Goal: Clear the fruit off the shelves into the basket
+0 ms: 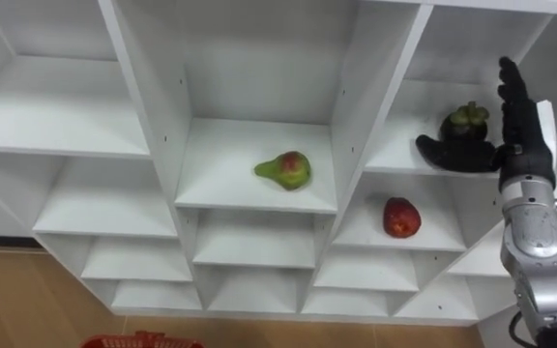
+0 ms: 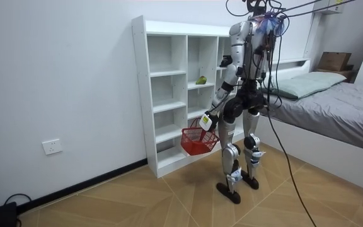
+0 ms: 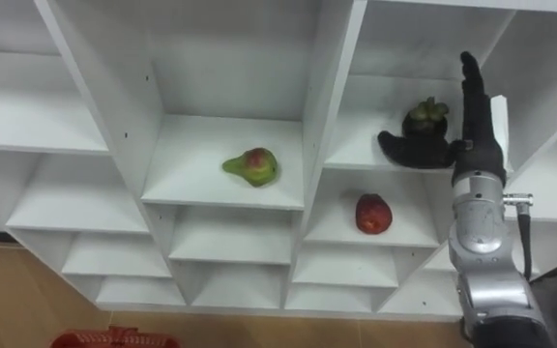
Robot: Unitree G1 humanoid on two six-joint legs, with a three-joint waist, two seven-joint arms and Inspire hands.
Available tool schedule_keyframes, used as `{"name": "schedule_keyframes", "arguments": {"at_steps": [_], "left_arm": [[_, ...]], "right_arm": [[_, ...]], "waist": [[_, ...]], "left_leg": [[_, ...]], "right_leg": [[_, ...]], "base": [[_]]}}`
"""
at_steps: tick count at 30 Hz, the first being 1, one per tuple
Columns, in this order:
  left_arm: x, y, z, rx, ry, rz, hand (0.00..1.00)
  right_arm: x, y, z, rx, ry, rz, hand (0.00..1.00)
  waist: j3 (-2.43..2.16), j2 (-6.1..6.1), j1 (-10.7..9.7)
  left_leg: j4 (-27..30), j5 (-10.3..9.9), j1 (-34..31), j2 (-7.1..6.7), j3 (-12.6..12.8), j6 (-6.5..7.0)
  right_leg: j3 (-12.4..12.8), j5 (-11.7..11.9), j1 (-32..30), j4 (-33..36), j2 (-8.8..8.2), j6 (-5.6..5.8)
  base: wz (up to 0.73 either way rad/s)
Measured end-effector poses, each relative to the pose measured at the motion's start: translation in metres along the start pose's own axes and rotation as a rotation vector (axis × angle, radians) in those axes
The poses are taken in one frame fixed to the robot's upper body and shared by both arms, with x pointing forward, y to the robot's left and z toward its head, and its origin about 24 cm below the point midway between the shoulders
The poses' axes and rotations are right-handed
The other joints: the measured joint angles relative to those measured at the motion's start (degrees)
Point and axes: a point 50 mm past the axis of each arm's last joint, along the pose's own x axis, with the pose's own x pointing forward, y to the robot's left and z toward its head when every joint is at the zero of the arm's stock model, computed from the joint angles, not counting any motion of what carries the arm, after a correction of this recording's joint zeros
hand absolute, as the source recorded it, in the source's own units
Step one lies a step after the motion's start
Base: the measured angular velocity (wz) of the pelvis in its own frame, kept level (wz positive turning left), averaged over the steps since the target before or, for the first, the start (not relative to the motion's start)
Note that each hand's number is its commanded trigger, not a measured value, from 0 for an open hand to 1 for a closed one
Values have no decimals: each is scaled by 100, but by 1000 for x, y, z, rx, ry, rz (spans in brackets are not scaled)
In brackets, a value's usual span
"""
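Sitting in an upper compartment of the white closet (image 1: 356, 106), a dark mangosteen (image 1: 465, 121) lies just to the left of the right hand's (image 1: 523, 145) palm, in the crook between the fingers, which stand straight up, and the thumb, which is stretched out leftward along the shelf edge below the fruit. The hand is spread wide and grips nothing; whether the thumb touches the fruit I cannot tell. One compartment down, below the thumb, a red fruit (image 1: 401, 217) rests on its own shelf. Further to the hand's left, past the upright divider, a green pear with a red blush (image 1: 284, 170) lies in the middle column. Well below and far to the left of the hand, a red basket (image 2: 198, 140) hangs from the left hand (image 2: 207, 121), whose fingers appear closed on its handle as the robot stands facing the closet. The step in hand looks to be the reach for the first fruit. Next the fingers probably need to curl round the mangosteen before it can be lifted out of the compartment and carried down to the basket.
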Motion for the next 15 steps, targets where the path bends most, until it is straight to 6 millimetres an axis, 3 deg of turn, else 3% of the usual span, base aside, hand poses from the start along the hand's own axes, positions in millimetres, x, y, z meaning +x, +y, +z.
{"name": "schedule_keyframes", "arguments": {"at_steps": [5, 15], "left_arm": [[0, -1, 1, 25, -1, -7, 100], [0, 0, 1, 27, -1, -11, 100]], "right_arm": [[0, -2, -6, 8, 28, 16, 0], [0, -4, -9, 14, 37, 49, 0]], "waist": [[-49, 31, 13], [-43, 20, 4]], "left_leg": [[13, 0, 3, 3, 19, 0], [7, 4, 28, 4, 36, -2]], "right_leg": [[7, 0, 10, 7, -9, 0], [29, 1, 34, 3, -1, -2]], "base": [[0], [0]]}}
